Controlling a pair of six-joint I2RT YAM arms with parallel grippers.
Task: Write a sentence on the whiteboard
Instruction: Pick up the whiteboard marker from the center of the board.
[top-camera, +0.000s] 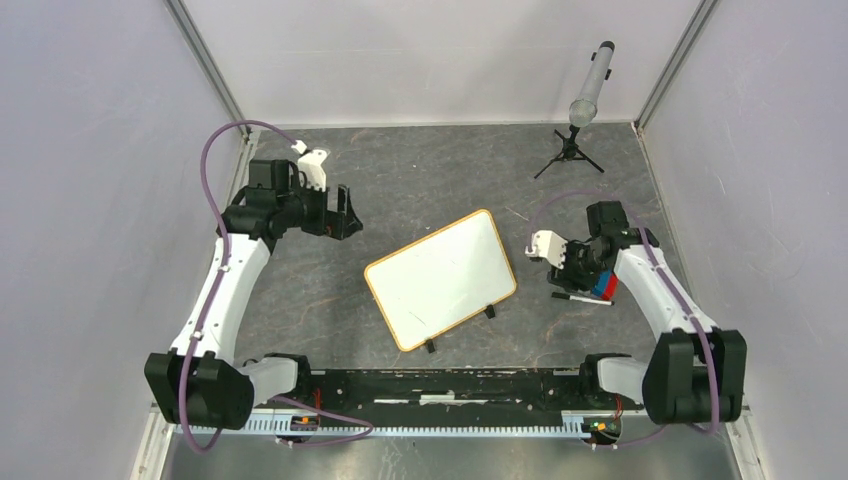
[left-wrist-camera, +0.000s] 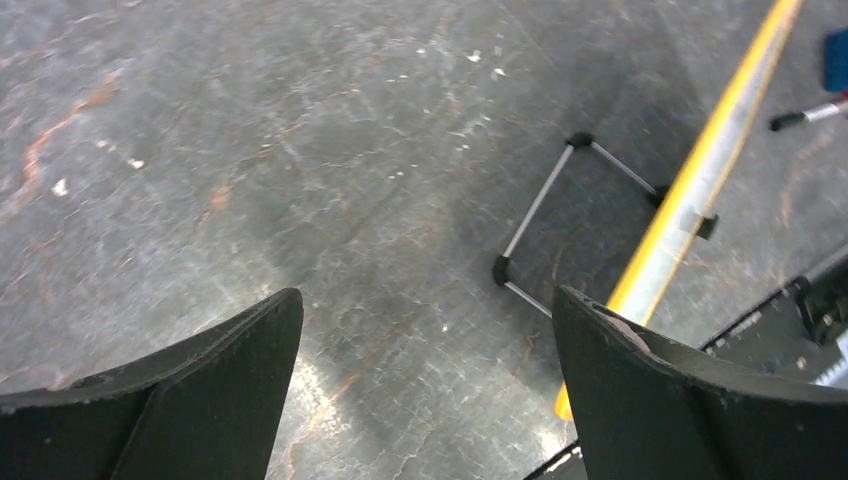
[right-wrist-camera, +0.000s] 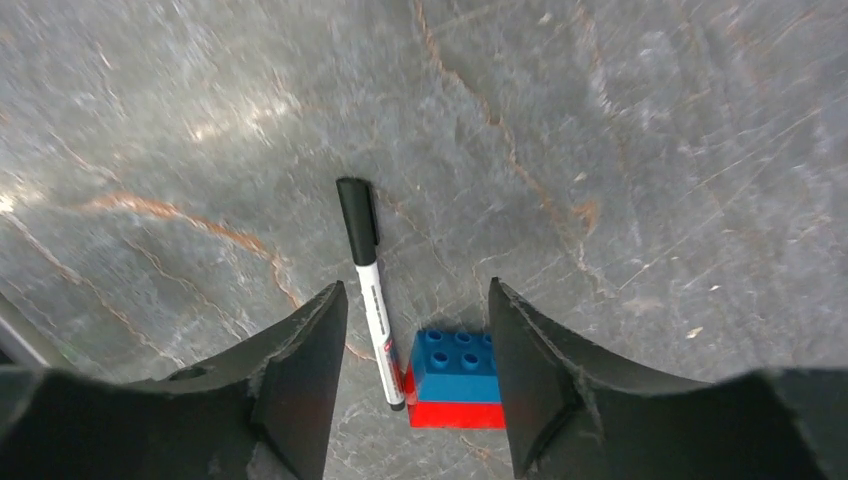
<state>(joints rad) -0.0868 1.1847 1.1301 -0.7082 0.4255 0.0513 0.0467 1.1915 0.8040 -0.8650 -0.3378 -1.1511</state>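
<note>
Orange-tan wood frames the whiteboard (top-camera: 441, 279), which stands propped up and askew mid-table (top-camera: 420, 170), between my two hands and touching neither. From above, the left hand (top-camera: 340, 212) hangs up-left of it on a bent arm, fingers spread wide and empty. The right hand (top-camera: 578, 275) points down just right of the board.

On the left wrist camera I see wide-spread fingers (left-wrist-camera: 200, 400) over bare table, with the board's frame edge ahead on the right.

On the right wrist camera the fingers (right-wrist-camera: 300, 390) stand partly apart. A marker (right-wrist-camera: 368, 290) and a blue-and-red brick (right-wrist-camera: 455, 380) lie on the table between them, ungripped.
</note>
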